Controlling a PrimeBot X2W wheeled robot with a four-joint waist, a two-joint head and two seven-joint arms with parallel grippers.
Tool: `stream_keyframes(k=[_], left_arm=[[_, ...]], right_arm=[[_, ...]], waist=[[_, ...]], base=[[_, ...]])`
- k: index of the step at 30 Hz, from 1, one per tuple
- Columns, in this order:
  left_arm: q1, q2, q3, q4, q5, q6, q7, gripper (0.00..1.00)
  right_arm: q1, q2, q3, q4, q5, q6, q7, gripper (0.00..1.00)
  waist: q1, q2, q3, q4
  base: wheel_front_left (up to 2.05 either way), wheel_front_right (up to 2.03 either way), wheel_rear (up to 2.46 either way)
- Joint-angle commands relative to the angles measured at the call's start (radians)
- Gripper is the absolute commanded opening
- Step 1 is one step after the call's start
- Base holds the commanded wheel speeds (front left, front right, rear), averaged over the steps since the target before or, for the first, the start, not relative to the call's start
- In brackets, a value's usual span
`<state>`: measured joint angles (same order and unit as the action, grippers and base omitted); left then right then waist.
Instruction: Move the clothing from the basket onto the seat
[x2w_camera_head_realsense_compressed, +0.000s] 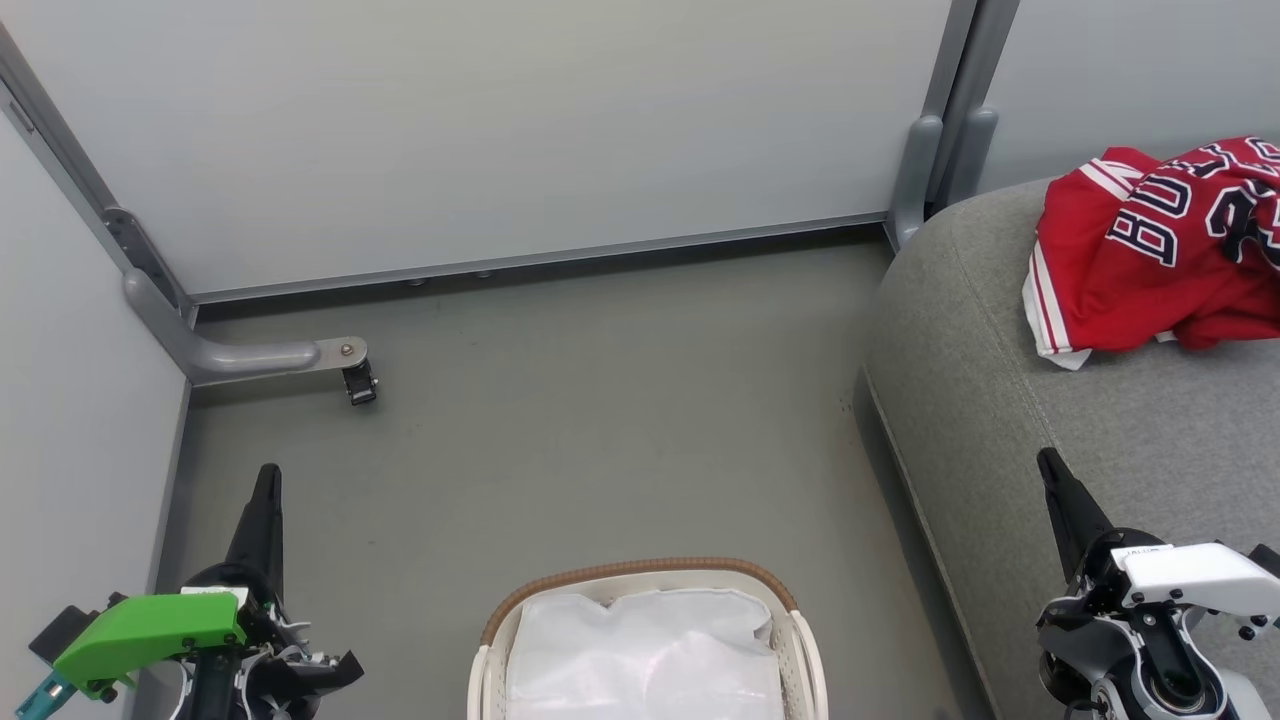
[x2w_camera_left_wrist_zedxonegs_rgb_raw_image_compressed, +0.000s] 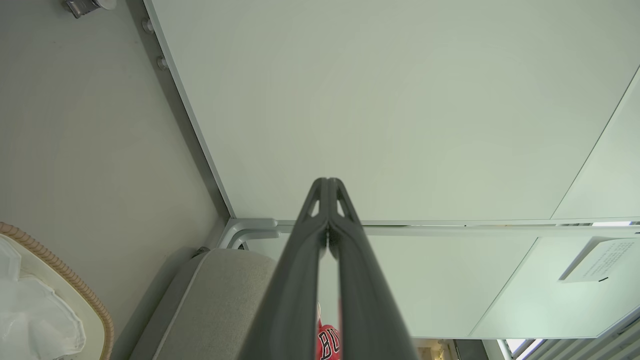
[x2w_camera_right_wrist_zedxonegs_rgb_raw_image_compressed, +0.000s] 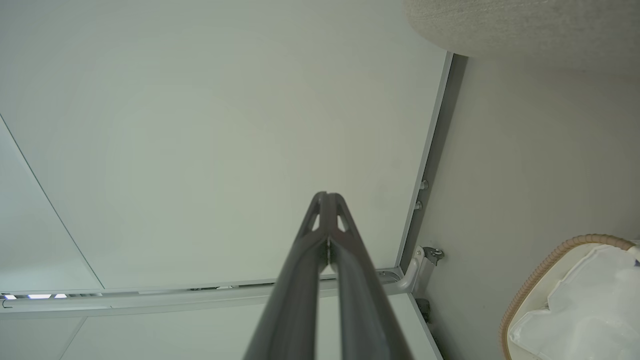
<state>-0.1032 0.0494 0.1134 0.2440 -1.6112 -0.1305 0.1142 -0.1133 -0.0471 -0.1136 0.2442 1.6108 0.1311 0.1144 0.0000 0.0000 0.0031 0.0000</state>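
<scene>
Jersey fabric, the clothing (x2w_camera_head_realsense_compressed: 1160, 250), lies crumpled on the seat (x2w_camera_head_realsense_compressed: 1050, 430) at the far right of the head view. It is well apart from the basket (x2w_camera_head_realsense_compressed: 640, 572), which stands on the floor (x2w_camera_head_realsense_compressed: 600, 420) at near centre and holds a white crinkled sheet (x2w_camera_head_realsense_compressed: 640, 650). At near left the left gripper (x2w_camera_head_realsense_compressed: 268, 480) and at near right the right gripper (x2w_camera_head_realsense_compressed: 1048, 462) point up, fingers pressed together and empty.

In the left wrist view the two fingers meet at the tip on nothing. Beyond them a scrap of red shows on the grey cushion.

In the right wrist view the fingers are likewise closed and empty, with the basket at lower right.

The jersey looks light, limp and rather slick. If it needs shifting, a pinch on a raised fold or the striped trim would likely hold best.
</scene>
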Motion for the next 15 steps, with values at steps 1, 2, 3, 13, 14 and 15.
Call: stream_keyframes(k=[1, 2, 3, 13, 14, 15], left_arm=[[-0.010, 0.002, 0.002, -0.001, -0.003, 0.000, 0.003, 0.00], [-0.010, 0.002, 0.002, -0.001, -0.003, 0.000, 0.003, 0.00], [-0.010, 0.002, 0.002, 0.000, -0.003, 0.000, 0.003, 0.00], [-0.010, 0.002, 0.002, -0.001, -0.003, 0.000, 0.003, 0.00], [-0.010, 0.002, 0.002, -0.001, -0.003, 0.000, 0.003, 0.00], [-0.010, 0.002, 0.002, -0.001, -0.003, 0.000, 0.003, 0.00]], right_arm=[[0.011, -0.006, -0.003, -0.002, 0.004, -0.001, 0.003, 0.00], [0.011, -0.006, -0.003, -0.002, 0.004, -0.001, 0.003, 0.00], [0.011, -0.006, -0.003, -0.002, 0.004, -0.001, 0.003, 0.00], [0.011, -0.006, -0.002, -0.002, 0.004, -0.001, 0.003, 0.00], [0.011, -0.006, -0.002, -0.002, 0.004, -0.001, 0.003, 0.00], [0.011, -0.006, -0.002, -0.002, 0.004, -0.001, 0.003, 0.00]], waist=[[0.0000, 0.0000, 0.000, 0.000], [0.0000, 0.0000, 0.000, 0.000], [0.0000, 0.0000, 0.000, 0.000], [0.0000, 0.0000, 0.000, 0.000], [0.0000, 0.0000, 0.000, 0.000], [0.0000, 0.0000, 0.000, 0.000]], base=[[0.00, 0.00, 0.00], [0.00, 0.00, 0.00], [0.00, 0.00, 0.00], [0.00, 0.00, 0.00], [0.00, 0.00, 0.00], [0.00, 0.00, 0.00]])
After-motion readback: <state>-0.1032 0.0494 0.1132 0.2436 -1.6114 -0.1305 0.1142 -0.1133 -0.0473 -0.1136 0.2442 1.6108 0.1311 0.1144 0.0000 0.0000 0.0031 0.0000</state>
